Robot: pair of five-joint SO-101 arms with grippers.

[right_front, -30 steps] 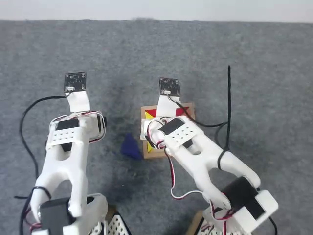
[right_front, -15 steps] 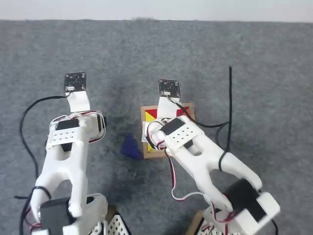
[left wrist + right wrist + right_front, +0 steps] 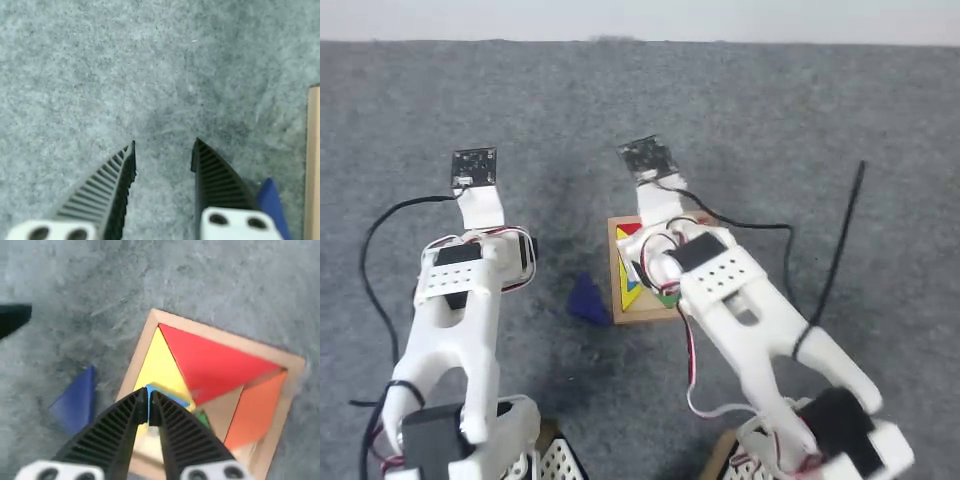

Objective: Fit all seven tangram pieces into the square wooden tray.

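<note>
Hanging over the tray (image 3: 292, 371), right hand (image 3: 149, 395) pinches a light-blue piece (image 3: 171, 396); left hand (image 3: 162, 147) released over carpet (image 3: 150, 60).

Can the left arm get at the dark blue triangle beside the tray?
Probably yes. The dark blue triangle lies bare on the carpet beside the open left gripper; the right gripper, clamping a light blue piece, is over the tray.

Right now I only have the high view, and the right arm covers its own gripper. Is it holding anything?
Observer: Yes, the right gripper is shut on a light blue piece, over the yellow triangle in the tray.
Operator: Any room left inside?
Observer: A bare wooden patch shows between the red triangle and the orange piece.
Operator: And the left side?
Observer: The left gripper is open above the carpet.
</note>
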